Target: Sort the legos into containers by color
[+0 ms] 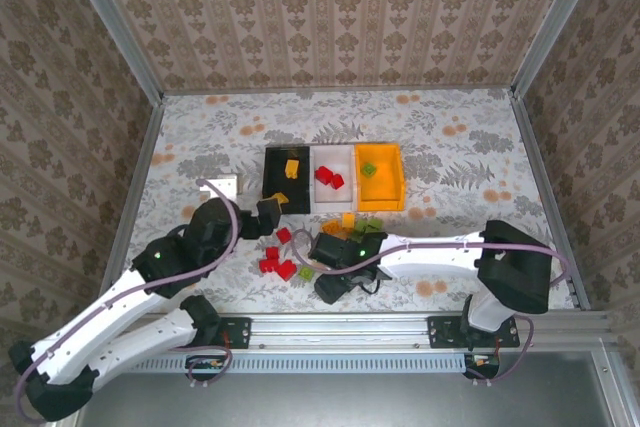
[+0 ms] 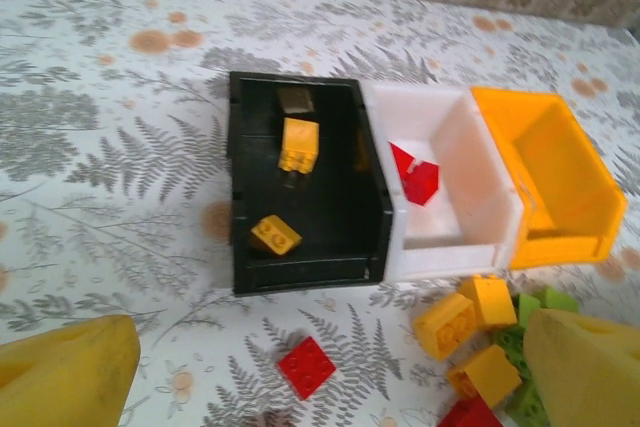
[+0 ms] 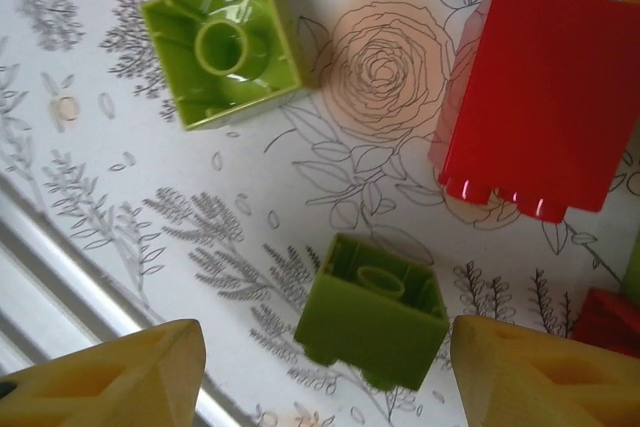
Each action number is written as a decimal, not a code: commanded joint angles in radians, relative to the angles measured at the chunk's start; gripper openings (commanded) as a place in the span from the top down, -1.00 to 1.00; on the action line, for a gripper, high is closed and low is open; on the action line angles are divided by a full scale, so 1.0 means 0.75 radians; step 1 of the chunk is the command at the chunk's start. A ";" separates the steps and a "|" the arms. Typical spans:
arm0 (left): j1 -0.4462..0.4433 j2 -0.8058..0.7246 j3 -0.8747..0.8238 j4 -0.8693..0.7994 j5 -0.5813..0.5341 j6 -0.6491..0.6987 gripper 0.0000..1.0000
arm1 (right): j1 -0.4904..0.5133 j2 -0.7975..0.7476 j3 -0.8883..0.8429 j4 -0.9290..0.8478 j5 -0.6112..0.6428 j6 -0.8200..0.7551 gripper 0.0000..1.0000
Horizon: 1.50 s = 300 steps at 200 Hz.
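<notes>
Right fingers (image 3: 110, 377): open astride a light green brick (image 3: 372, 312) on the desk (image 3: 150, 197).
Left fingers (image 2: 60, 372): wide, empty, before the black bin (image 2: 240, 197).
Sorted: a handful, across three bins (image 1: 333, 202).
Remaining: most legos (image 1: 285, 269), loose.

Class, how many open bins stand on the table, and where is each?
3, side by side: the black bin on the left, the white bin in the middle, the orange-yellow bin on the right. None looks hidden.
</notes>
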 commanded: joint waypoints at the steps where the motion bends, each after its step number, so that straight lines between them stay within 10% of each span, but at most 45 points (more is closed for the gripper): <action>1: 0.016 -0.047 -0.020 -0.071 -0.105 -0.052 -1.00 | 0.003 0.056 0.050 -0.059 0.065 0.005 -0.30; 78: 0.048 -0.102 -0.044 -0.041 -0.072 -0.024 -0.99 | -0.039 -0.125 0.040 -0.063 0.117 -0.007 0.32; 128: 0.090 -0.059 -0.069 0.065 0.081 0.023 -1.00 | -0.473 -0.388 0.108 -0.115 0.159 -0.018 0.34; 211: 0.158 -0.014 -0.154 0.119 0.218 -0.047 -0.99 | -0.885 0.171 0.462 -0.031 0.156 0.061 0.18; 241: 0.171 -0.005 -0.192 0.164 0.279 -0.051 -1.00 | -0.889 0.200 0.509 -0.048 0.149 0.073 -0.29; 300: 0.194 -0.007 -0.185 0.130 0.282 -0.022 -1.00 | -0.663 -0.124 0.301 -0.063 0.064 0.011 -0.38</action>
